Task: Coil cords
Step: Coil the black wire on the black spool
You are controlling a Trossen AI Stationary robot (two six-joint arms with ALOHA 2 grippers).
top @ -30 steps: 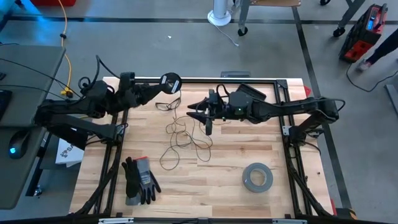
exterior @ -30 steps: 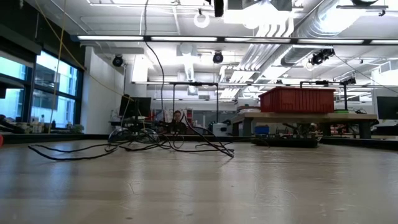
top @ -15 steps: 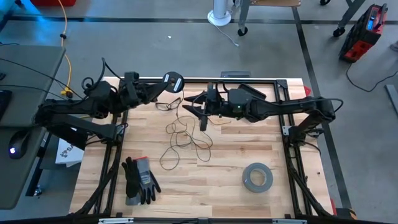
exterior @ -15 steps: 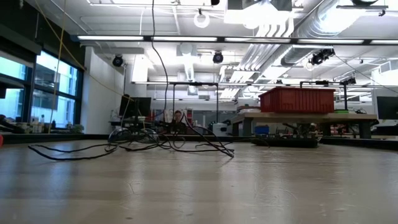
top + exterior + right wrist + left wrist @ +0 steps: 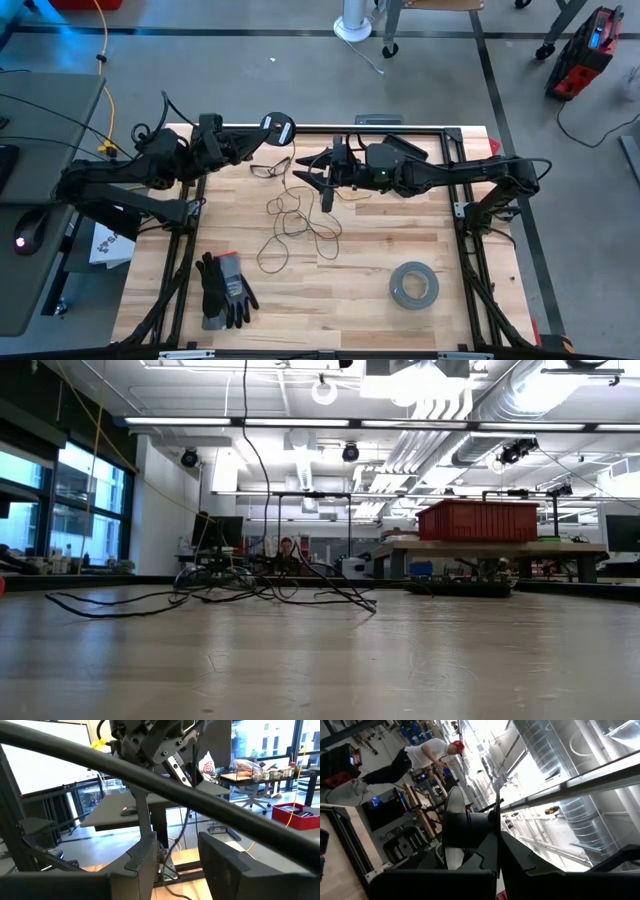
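Spool (image 5: 277,129) sits gripped in left gripper (image 5: 258,137) jaws; right gripper (image 5: 320,180) jaws parted just short of cord (image 5: 290,215).

The light wooden table (image 5: 400,235) with a black frame holds a tangled thin dark cord (image 5: 290,225), dark work gloves (image 5: 225,288), and a grey tape roll (image 5: 414,285).

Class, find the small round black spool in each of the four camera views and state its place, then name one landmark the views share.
High view: the spool sits at the table's far edge, shut in the left gripper.
Low view: not in it.
Left wrist view: the spool fills the centre, seen edge-on.
Right wrist view: not clearly visible.
Shared landmark: the thin dark cord, a tangle on the table in the high view and low view.
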